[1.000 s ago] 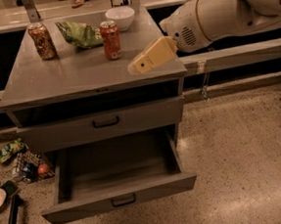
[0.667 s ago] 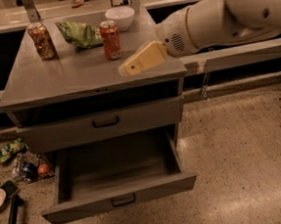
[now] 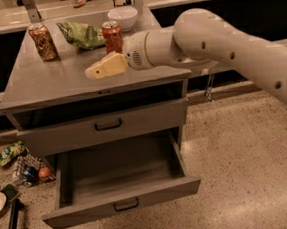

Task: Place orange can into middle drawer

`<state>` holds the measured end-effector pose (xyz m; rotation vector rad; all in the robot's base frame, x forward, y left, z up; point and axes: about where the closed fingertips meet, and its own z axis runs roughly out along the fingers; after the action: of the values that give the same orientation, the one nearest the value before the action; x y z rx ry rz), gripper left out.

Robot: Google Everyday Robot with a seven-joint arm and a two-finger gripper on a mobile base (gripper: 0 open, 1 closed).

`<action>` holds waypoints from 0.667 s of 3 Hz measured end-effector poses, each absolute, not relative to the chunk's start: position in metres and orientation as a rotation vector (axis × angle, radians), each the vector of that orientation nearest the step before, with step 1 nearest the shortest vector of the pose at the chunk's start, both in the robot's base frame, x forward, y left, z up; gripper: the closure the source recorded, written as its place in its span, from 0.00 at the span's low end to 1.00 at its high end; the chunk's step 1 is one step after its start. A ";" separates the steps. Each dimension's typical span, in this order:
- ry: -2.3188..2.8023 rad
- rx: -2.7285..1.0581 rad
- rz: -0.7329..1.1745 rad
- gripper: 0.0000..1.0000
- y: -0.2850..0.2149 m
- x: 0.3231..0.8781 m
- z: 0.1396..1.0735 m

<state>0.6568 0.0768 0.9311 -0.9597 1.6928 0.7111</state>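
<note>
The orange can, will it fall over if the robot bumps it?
Probably: the orange can stands upright, tall and narrow, so a sideways push could tip it, and then its round body would likely roll. The gripper hovers over the cabinet top, apart from it.

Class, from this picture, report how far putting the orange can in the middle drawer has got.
Done: the middle drawer stands pulled open, nothing in it. In hand: the gripper hangs over the cabinet top, apart from the orange can at its back left. Left: grasping the can, placing it in the drawer.
</note>
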 end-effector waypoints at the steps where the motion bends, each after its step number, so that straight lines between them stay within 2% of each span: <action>1: 1.660 -0.965 0.739 0.00 0.111 0.689 0.915; 2: 1.628 -0.996 0.731 0.00 0.148 0.729 0.907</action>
<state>0.7289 0.1482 0.9075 -0.9961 1.6279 0.7308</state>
